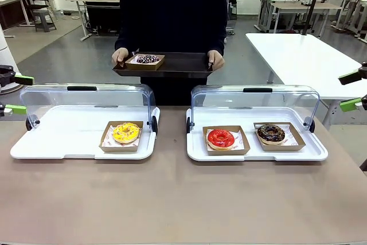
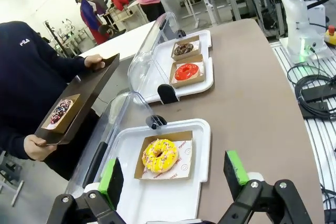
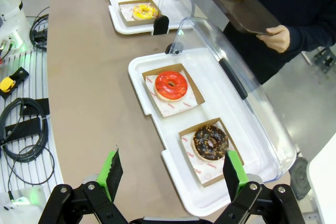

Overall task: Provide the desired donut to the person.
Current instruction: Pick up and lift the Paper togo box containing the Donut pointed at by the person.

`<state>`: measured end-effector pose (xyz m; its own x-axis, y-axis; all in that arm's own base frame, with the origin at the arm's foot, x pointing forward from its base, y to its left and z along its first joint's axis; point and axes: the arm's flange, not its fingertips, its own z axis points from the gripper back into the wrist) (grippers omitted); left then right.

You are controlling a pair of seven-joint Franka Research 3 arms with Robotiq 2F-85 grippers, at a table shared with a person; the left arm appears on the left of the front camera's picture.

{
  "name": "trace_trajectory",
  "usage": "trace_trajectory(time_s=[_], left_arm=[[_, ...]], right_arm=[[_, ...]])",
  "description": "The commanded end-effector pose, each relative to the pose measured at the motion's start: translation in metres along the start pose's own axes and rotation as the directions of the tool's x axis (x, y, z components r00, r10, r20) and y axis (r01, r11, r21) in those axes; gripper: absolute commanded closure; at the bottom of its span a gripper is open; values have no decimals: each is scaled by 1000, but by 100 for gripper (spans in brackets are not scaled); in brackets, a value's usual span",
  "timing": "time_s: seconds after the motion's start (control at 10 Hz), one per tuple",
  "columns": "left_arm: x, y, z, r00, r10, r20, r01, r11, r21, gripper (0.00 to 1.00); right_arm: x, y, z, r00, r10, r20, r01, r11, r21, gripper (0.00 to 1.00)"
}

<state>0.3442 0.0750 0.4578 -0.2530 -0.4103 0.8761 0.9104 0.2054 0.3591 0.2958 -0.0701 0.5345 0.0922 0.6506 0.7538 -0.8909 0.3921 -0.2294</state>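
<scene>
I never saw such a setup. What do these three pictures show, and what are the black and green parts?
One picture looks across the table at a person. The other two come from cameras on the robot's wrists; the black parts with green pads are the left claw and the right claw, both open and empty. Two white trays with raised clear lids hold a yellow donut, a red donut and a chocolate donut. The person holds a dark tray with a sprinkled donut.
</scene>
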Motion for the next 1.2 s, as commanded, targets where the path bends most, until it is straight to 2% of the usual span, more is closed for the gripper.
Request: trace_trajectory(time_s=[0.0, 0.1, 1.1], left_arm=[[-2, -19, -5, 1000, -14, -9, 14, 1000, 5, 0], [0, 0, 0, 1000, 0, 0, 0, 1000, 0, 0], [0, 0, 0, 1000, 0, 0, 0, 1000, 0, 0]], right_arm=[[0, -2, -2, 999, 6, 32, -6, 1000, 10, 0], [0, -2, -2, 999, 6, 32, -6, 1000, 10, 0], [0, -2, -2, 999, 6, 32, -6, 1000, 10, 0]])
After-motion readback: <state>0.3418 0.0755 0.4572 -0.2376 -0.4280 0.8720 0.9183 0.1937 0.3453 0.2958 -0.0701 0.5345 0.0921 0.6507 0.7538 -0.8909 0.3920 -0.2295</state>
